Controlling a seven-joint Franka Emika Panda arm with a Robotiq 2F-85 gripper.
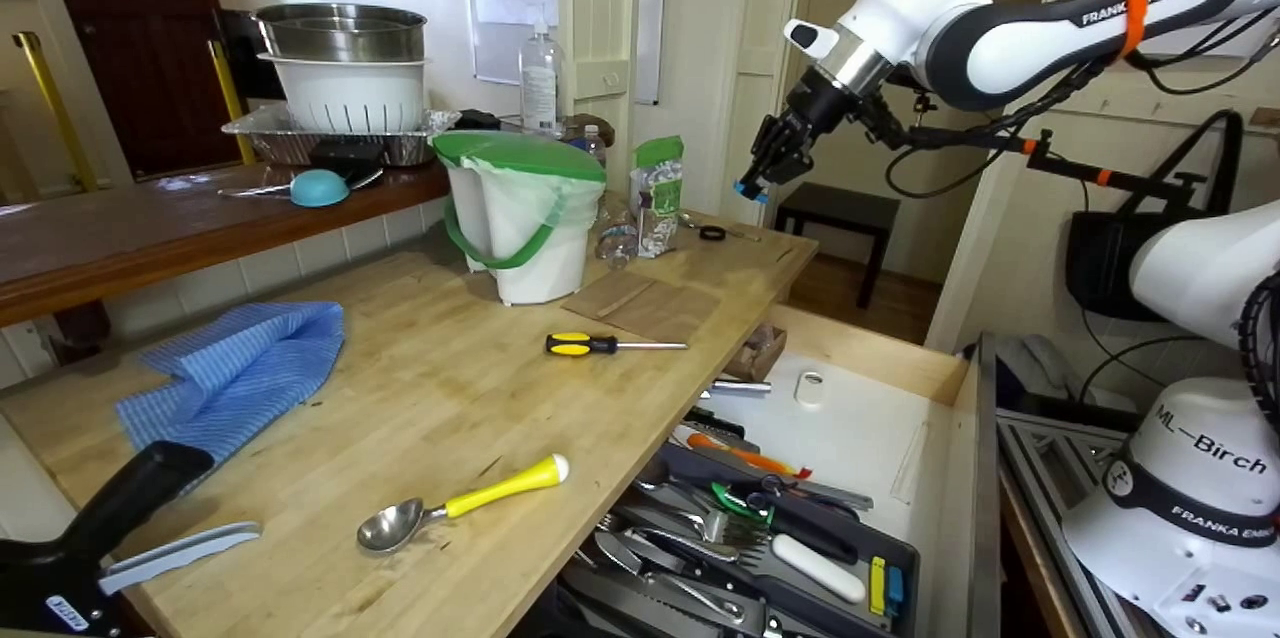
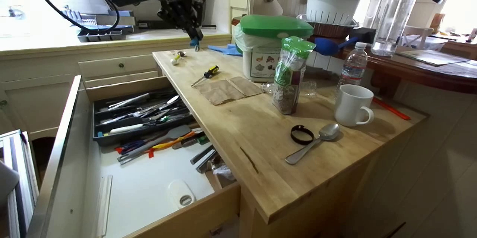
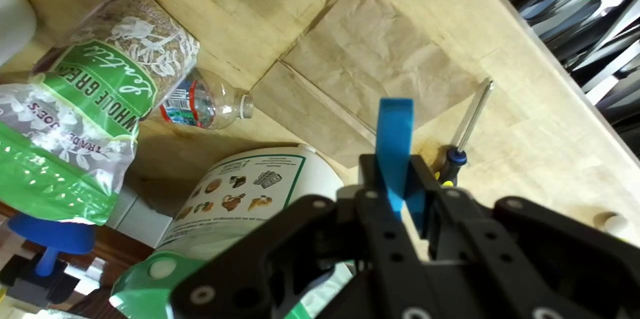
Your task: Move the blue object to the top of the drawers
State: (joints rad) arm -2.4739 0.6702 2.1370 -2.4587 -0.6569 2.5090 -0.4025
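The end effector [image 1: 756, 186] was clamped on the blue object [image 3: 395, 134], which stuck out past its fingertips, held up in the air over the desk [image 2: 257, 130]. In the wrist view a paper bag [image 3: 385, 59] lay flat below, the tip of a screwdriver [image 3: 467, 134] at its edge (touching or just beside, I couldn't tell). The bin [image 1: 525, 228] and the lentils [image 1: 658, 198] stood near the bag, a bottle [image 3: 210, 104] on its side between them. In both exterior views the drawer [image 2: 138, 189] was pulled out, its tray [image 2: 111, 140] full of utensils.
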